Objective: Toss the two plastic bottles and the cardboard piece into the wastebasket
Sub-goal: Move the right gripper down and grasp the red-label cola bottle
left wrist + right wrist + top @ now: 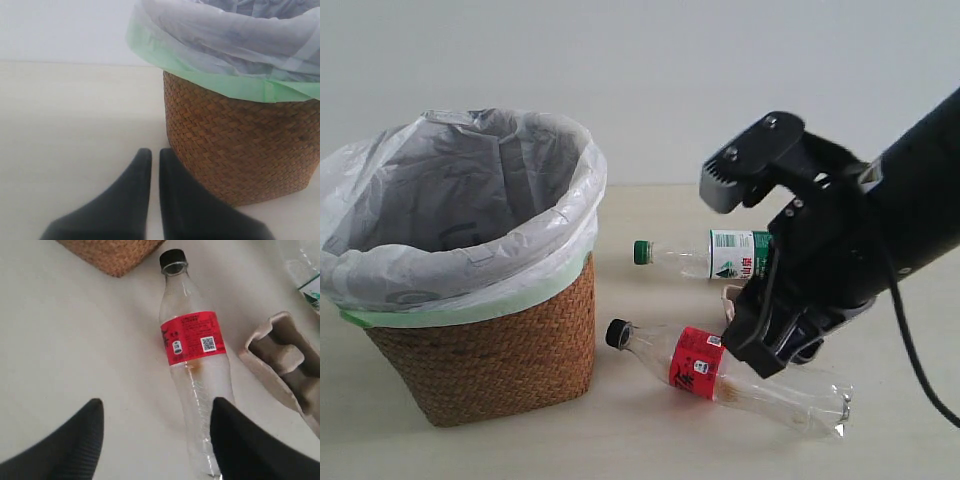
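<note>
Perhaps risks rolling the clear, black-capped, red-labelled plastic bottle (192,337) aside by closing the wide-open, empty black right gripper (157,404) off-centre on its slick round body.

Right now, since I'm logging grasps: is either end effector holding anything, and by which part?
Nothing is held: right end effector open over the black-capped bottle, left end effector shut, empty.
</note>
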`<state>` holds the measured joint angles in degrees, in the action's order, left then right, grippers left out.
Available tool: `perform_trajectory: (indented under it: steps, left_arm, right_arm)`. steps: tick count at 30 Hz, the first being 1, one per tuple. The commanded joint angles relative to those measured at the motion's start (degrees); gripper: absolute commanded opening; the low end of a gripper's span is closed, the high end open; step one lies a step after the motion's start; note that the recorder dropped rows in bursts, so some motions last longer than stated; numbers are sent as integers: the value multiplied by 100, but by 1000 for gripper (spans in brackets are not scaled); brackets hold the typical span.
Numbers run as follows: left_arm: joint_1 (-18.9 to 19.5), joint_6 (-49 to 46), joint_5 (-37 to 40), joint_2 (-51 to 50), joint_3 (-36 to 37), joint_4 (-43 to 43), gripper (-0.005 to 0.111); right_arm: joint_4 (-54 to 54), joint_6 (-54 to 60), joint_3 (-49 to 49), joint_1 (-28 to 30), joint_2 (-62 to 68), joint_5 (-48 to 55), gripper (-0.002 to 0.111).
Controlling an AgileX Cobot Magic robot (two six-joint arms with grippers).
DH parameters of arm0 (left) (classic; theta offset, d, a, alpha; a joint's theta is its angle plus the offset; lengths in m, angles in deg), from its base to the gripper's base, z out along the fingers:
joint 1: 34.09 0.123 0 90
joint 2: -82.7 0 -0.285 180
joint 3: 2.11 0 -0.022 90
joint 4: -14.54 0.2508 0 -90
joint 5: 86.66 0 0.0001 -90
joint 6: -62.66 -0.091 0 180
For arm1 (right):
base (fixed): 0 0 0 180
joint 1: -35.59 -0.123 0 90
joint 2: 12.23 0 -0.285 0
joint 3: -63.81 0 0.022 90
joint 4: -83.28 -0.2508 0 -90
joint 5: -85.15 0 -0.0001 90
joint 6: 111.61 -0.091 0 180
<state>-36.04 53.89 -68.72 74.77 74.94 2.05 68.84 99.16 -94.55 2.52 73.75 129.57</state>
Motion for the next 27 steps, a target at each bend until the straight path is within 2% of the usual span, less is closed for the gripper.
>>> perform_trajectory:
  steps: [1, 19, 27]
  left_arm:
    - [19, 50, -17, 14, 17, 11, 6]
    - [19, 50, -17, 14, 17, 11, 6]
    - [19, 50, -17, 14, 17, 11, 6]
  right_arm:
    - [264, 653, -89, -8, 600, -242, 58]
    - [779, 1133, -102, -360, 2007, -2056, 58]
    - [934, 1154, -102, -349, 2346, -2209, 58]
